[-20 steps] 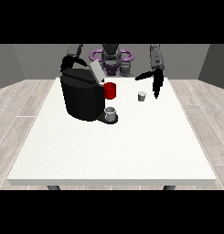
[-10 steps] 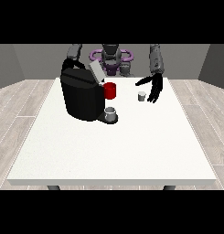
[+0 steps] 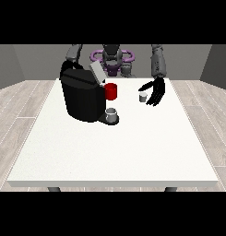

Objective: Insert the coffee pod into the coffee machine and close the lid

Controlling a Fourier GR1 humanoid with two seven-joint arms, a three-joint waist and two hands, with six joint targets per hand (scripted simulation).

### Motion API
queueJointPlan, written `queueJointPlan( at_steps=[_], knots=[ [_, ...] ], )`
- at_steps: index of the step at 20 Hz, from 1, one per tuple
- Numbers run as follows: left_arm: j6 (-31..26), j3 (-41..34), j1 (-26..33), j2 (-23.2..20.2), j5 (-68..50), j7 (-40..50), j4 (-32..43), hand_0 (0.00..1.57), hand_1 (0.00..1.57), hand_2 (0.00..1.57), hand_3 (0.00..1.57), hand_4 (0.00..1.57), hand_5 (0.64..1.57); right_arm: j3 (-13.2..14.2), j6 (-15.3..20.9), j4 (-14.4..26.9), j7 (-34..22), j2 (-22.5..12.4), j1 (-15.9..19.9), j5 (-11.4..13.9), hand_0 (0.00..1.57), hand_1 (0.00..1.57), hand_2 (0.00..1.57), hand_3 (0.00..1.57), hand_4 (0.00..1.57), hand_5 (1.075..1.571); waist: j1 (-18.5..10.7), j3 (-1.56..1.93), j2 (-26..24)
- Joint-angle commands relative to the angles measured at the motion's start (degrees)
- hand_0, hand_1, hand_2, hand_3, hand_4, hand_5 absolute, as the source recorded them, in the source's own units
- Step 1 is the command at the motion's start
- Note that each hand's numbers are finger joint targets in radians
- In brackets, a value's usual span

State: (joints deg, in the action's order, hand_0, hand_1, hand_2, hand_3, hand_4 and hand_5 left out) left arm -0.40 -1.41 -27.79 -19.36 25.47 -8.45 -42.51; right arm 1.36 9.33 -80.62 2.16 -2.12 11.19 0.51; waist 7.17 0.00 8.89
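1. The coffee pod [image 3: 142, 97] stands upright on the bench [image 3: 114, 152], right of the coffee machine [image 3: 83, 97] and apart from it. Treat picking it up as the step in hand.
2. The hand at the view's right [image 3: 155, 91] hangs just right of the pod with its fingers spread downward and holding nothing. The thumb appears to reach toward the pod, but you cannot tell whether it touches.
3. Bring that hand a little left so the pod sits between thumb and fingers, then curl round its sides. Keep the pod upright, since a sideways nudge would likely tip or roll it.
4. The lid [image 3: 97, 71] on the machine's top stands tilted up, so the opening looks ready. Carry the pod over the red cup [image 3: 111, 91] and the grey cup [image 3: 112, 113] at the machine's front, high enough to miss both.
5. The hand at the view's left is partly hidden behind the machine; its upper part shows above it. Leave closing the lid until the pod is seated.
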Motion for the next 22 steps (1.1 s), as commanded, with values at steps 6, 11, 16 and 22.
queueJointPlan(
  at_steps=[6, 11, 16, 22],
  knots=[
    [9.26, 0.85, -2.70, 3.61, 6.24, -1.90, 4.56, 0.72, 0.72, 0.86, 0.65, 0.23, 1.571, -1.64, 0.77, 1.08, 0.09, 1.09, -0.65, 1.72, 0.00, 0.00, 0.00, 0.00, 0.52, 1.571, 0.48, -0.02, -0.77],
    [8.93, 1.94, -4.18, 3.26, 9.08, 1.37, 4.63, 0.84, 0.84, 0.97, 0.75, 0.38, 1.571, 2.05, 0.14, 2.64, -3.22, -0.48, 1.17, -1.32, 0.00, 0.00, 0.00, 0.00, 0.51, 1.571, -0.40, -0.01, -3.35],
    [11.67, 2.41, -3.42, 1.10, 12.33, -2.29, 8.75, 0.90, 0.90, 1.01, 0.78, 0.31, 1.571, 1.26, -1.81, 0.73, -0.47, -0.96, 0.22, -1.93, 0.00, 0.00, 0.00, 0.00, 0.51, 1.571, 1.55, -0.02, -0.85],
    [9.44, 1.02, -5.36, -1.00, 12.26, -8.20, 8.74, 1.27, 1.27, 1.40, 1.36, 0.51, 1.571, 2.85, -1.53, 4.19, 4.55, -0.45, -0.21, -2.75, 0.00, 0.00, 0.00, 0.00, 0.43, 1.571, 0.24, -0.02, 0.05]
  ],
)
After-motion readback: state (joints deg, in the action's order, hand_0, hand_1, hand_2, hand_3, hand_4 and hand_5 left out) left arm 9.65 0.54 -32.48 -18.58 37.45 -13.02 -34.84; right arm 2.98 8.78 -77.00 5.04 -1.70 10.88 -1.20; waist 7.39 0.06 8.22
